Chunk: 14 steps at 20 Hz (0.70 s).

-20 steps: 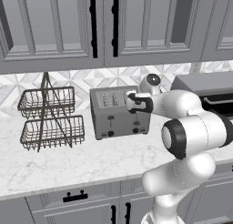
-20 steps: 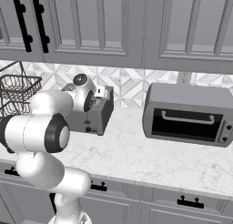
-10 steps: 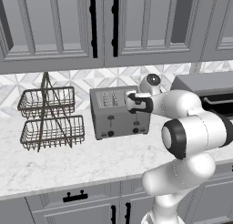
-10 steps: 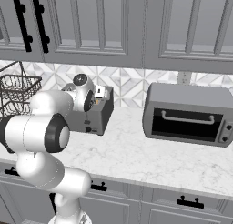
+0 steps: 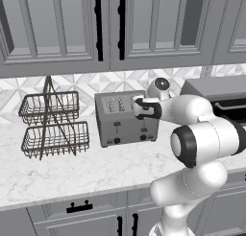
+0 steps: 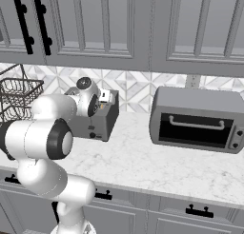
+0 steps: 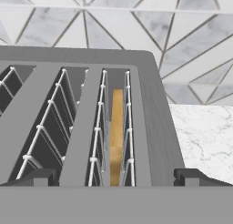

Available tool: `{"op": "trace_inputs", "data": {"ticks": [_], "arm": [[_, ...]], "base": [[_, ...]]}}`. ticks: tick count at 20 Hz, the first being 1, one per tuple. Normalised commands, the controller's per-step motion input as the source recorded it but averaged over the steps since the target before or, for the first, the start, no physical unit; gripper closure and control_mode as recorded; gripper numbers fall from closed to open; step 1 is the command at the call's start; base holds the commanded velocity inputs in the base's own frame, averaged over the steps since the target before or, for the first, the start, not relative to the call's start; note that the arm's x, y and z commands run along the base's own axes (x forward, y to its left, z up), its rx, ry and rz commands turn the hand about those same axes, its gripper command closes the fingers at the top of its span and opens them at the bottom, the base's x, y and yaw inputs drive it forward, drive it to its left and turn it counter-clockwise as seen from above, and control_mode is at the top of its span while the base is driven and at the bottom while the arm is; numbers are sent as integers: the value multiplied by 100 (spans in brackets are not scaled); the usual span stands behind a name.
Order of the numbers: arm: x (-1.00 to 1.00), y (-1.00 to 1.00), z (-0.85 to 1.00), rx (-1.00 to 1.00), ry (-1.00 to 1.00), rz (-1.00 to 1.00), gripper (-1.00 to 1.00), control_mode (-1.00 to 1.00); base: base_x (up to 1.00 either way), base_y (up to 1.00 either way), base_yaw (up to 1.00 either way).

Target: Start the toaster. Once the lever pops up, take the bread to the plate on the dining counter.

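Gripper (image 7: 116,176) over the toaster (image 5: 126,119), fingers spread wide and holding nothing.
Bread (image 7: 117,136) stands upright in the rightmost slot, directly between my fingertips.

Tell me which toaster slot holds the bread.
The rightmost slot in the hand view, at the toaster's end nearest the marble counter; the bread stands there, the others are empty.

The toaster (image 5: 126,120) sits on the desk (image 5: 72,170) against the backsplash, wire basket rack (image 5: 52,124) to its left, toaster oven (image 6: 196,120) to its right; the bread (image 7: 116,136) stands in its rightmost slot, gripper (image 7: 116,177) hovering just above
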Motion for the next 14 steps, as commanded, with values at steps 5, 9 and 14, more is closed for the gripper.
{"op": "trace_inputs", "data": {"ticks": [5,9,14], "arm": [[0,0,0,0,0,0,-100,-100],[0,0,0,0,0,0,-100,-100],[0,0,0,0,0,0,-100,-100]], "base": [[0,0,0],[0,0,0],[0,0,0]]}}
